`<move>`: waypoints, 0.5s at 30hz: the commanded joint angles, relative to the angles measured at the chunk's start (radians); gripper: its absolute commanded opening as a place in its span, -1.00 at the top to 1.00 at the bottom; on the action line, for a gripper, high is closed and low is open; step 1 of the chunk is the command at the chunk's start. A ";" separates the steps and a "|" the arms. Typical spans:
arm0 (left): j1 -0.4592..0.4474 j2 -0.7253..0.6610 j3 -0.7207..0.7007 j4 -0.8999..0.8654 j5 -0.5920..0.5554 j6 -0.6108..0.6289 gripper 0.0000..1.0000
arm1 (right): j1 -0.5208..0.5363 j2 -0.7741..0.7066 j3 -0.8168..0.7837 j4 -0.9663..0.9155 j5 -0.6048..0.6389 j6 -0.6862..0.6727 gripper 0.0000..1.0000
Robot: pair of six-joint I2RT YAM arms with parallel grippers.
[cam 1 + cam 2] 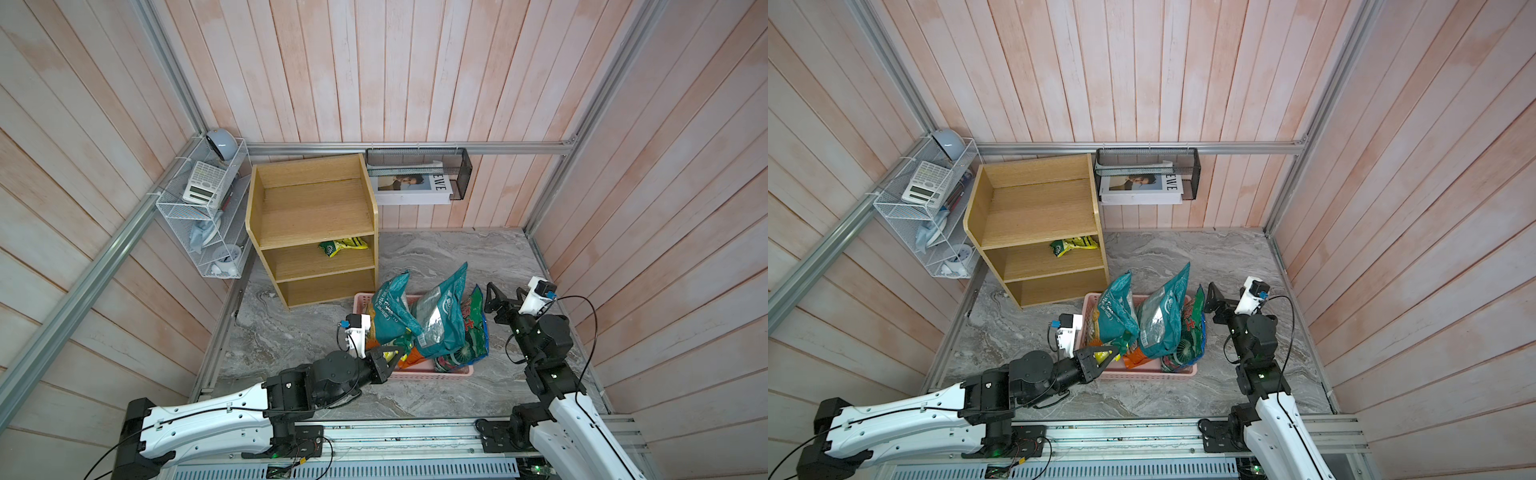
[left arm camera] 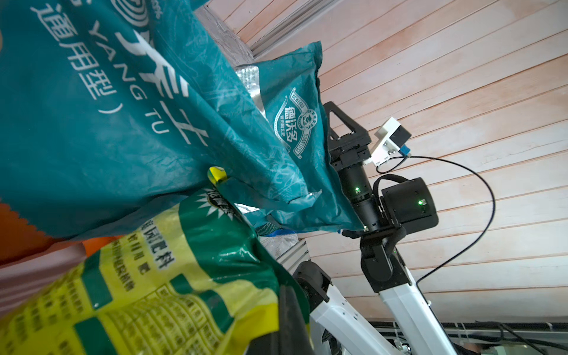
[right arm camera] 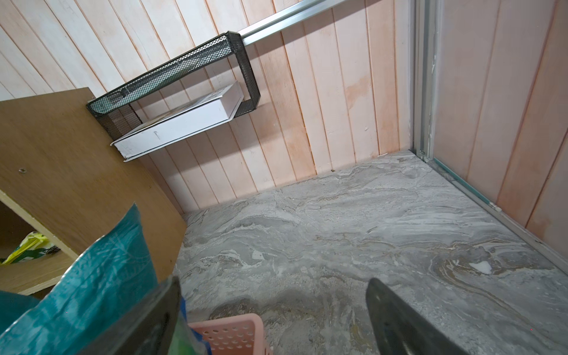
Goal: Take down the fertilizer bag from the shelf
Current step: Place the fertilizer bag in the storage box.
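Left gripper (image 1: 392,358) clamped on yellow bag (image 2: 153,292), largely under teal bag (image 1: 388,311); right gripper (image 1: 505,294) agape, empty

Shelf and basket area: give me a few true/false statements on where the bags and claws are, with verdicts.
1. A yellow-green bag lies on the middle tier of the shelf. True.
2. The shelf's top tier holds a bag. False: it is bare.
3. The right claw is shut on a teal bag. False: its jaws stand open and hold nothing, beside the pink basket.
4. Teal bags stand in the pink basket. True.
5. The left claw is shut on a second yellow-green bag at the pink basket. True.
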 commanded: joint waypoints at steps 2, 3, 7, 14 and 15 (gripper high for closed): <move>-0.010 -0.003 -0.023 0.108 0.118 0.043 1.00 | 0.003 0.014 0.011 0.031 0.044 -0.020 -0.96; -0.012 0.006 -0.029 0.134 0.149 0.040 1.00 | 0.003 0.022 0.011 0.037 0.045 -0.019 -0.96; -0.046 0.024 -0.019 0.138 0.184 0.085 1.00 | 0.003 0.061 0.023 0.044 0.039 -0.021 -0.96; -0.059 0.061 -0.021 0.170 0.229 0.141 1.00 | 0.003 0.093 0.037 0.039 0.021 -0.017 -0.96; -0.059 0.057 -0.022 0.157 0.216 0.154 1.00 | 0.003 0.092 0.035 0.039 0.020 -0.018 -0.96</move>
